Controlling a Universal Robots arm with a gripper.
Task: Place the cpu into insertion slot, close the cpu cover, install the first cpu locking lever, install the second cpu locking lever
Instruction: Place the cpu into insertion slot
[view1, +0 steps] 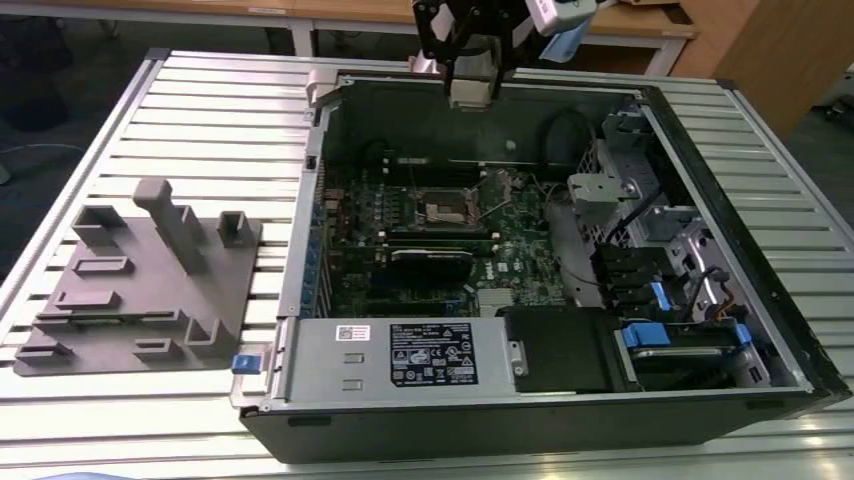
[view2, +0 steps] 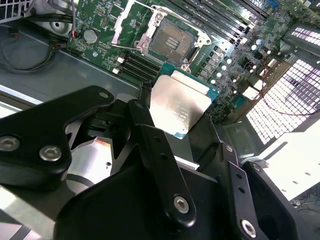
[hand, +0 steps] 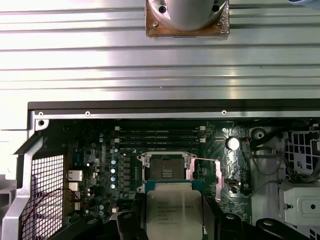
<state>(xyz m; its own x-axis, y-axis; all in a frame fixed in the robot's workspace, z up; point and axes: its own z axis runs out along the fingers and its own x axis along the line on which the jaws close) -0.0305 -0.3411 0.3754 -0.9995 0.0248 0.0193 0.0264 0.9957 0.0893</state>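
My gripper (view1: 469, 92) hangs above the far wall of the open computer case (view1: 534, 420), shut on the cpu. In both wrist views the cpu (view2: 180, 105) (hand: 174, 210), a flat silver square on a green edge, sits clamped between the black fingers (view2: 150, 140) (hand: 131, 222). Below it on the green motherboard (view1: 514, 235) lies the insertion slot (view1: 445, 209) (view2: 172, 42) (hand: 166, 172), uncovered with its dark contact field showing. The cpu cover (view2: 125, 27) (hand: 218, 172) appears swung open on the slot's side toward the coin battery. The cpu is apart from the slot, well above it.
A grey fixture block (view1: 147, 280) with pegs and pockets sits on the slatted table at the exterior view's left. Inside the case are a power supply (view1: 400, 355), drive bays with blue tabs (view1: 654, 335), cables (view1: 574, 130) and long memory slots (hand: 160, 134) beside the socket.
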